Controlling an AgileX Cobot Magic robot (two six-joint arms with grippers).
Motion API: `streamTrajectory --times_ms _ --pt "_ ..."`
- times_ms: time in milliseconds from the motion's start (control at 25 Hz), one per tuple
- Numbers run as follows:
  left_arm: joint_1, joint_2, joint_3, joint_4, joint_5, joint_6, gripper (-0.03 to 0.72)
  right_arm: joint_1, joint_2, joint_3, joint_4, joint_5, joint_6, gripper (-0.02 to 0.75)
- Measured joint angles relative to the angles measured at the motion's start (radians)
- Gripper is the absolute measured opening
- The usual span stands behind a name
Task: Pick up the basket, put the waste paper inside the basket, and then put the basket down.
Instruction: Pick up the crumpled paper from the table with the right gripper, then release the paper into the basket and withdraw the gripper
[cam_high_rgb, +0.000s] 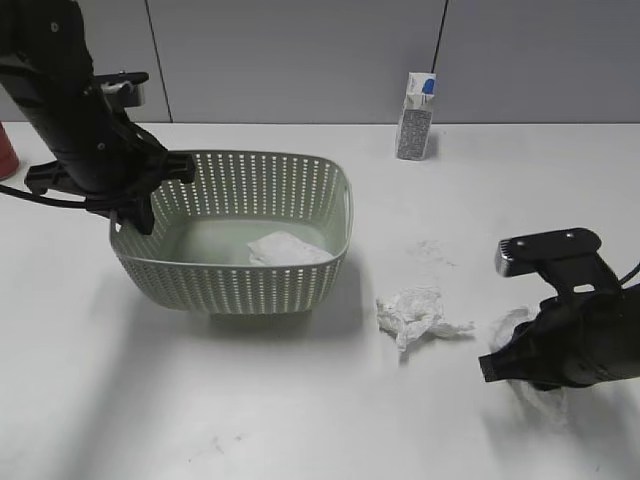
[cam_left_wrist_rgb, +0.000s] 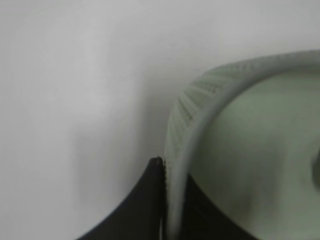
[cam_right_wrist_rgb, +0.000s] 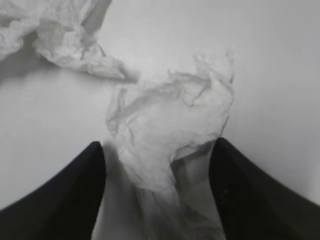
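The pale sage-green basket (cam_high_rgb: 240, 270) is tilted, its left end raised. My left gripper (cam_high_rgb: 138, 212) is shut on its left rim (cam_left_wrist_rgb: 176, 165). One crumpled white paper (cam_high_rgb: 285, 249) lies inside the basket. Another crumpled paper (cam_high_rgb: 418, 314) lies on the table right of the basket and shows in the right wrist view (cam_right_wrist_rgb: 60, 40). My right gripper (cam_right_wrist_rgb: 157, 150) is closing, its fingers on either side of a further crumpled paper (cam_right_wrist_rgb: 170, 125); in the exterior view that paper (cam_high_rgb: 510, 326) sits just left of the gripper (cam_high_rgb: 505, 365), low over the table.
An upright white-grey carton with a blue top (cam_high_rgb: 417, 116) stands at the back of the white table (cam_high_rgb: 300, 400). A red object (cam_high_rgb: 6, 152) shows at the left edge. Grey wall panels stand behind.
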Motion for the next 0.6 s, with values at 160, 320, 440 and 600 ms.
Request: streamTrajectory --times_ms 160,320,440,600 --pt "0.0 0.0 0.0 0.001 0.0 0.0 0.003 -0.001 -0.127 -0.009 0.0 0.027 0.001 0.02" --pt "0.0 0.0 0.0 0.001 -0.001 0.0 0.003 0.019 -0.235 -0.114 0.0 0.07 -0.001 0.02" --pt "0.0 0.0 0.0 -0.002 -0.001 0.0 0.003 0.093 -0.231 -0.287 0.0 0.104 -0.033 0.02" --pt "0.0 0.0 0.0 -0.004 -0.002 0.0 0.003 0.203 -0.124 -0.522 0.0 0.111 -0.048 0.02"
